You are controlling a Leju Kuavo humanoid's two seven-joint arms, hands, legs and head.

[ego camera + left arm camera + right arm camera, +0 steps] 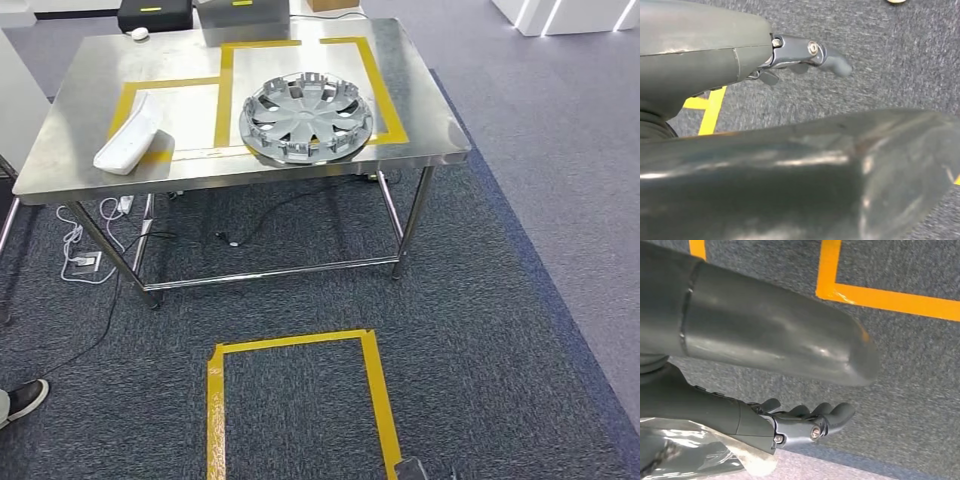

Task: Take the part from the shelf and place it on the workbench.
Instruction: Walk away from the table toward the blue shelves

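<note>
Wheel cover (307, 117) lies flat on counter (423, 140), inside yellow tape outline, near front edge. White part (128, 133) well left of wheel cover. Left hand (810, 54) and right hand (806, 422) hang over carpet, fingers loosely apart, holding nothing. Risk, judged: wheel cover close to counter edge; bump could slide it off.

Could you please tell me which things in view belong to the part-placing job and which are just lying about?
Belonging to the job:
- round silver plastic wheel cover
- stainless-steel workbench with yellow tape outlines
- left hand and right hand, both hanging empty

Just lying about:
- white curved plastic panel
- white cables under the bench
- person's dark shoe
</note>
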